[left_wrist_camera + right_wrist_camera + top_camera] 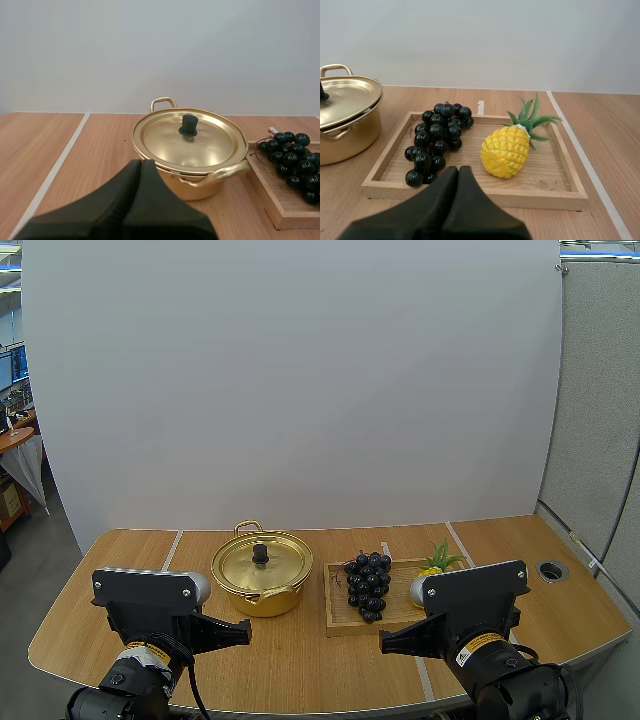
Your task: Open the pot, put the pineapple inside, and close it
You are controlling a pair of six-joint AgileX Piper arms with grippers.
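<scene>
Surface: a wooden tabletop (300,660) is stretching away to a plain white panel (300,390).
Cookware: a golden pot (200,187) is standing left of centre, one loop handle pointing far and the other near.
Cover: the golden lid (187,142) is sitting closed on the pot, its black knob (189,125) pointing up.
Carrier: a wooden tray (470,197) is lying flat just to the right of the pot, not touching it.
Task fruit: the yellow pineapple (506,150) is lying on its side in the tray's right half, its green crown pointing far and right.
Other fruit: a bunch of dark grapes (437,142) is resting in the tray's left half, apart from the pineapple.
Left arm: the left gripper (141,164) is hovering on the near side of the pot, its fingers pressed together on nothing.
Right arm: the right gripper (458,170) is hovering at the tray's near edge, its fingers clenched on nothing.
</scene>
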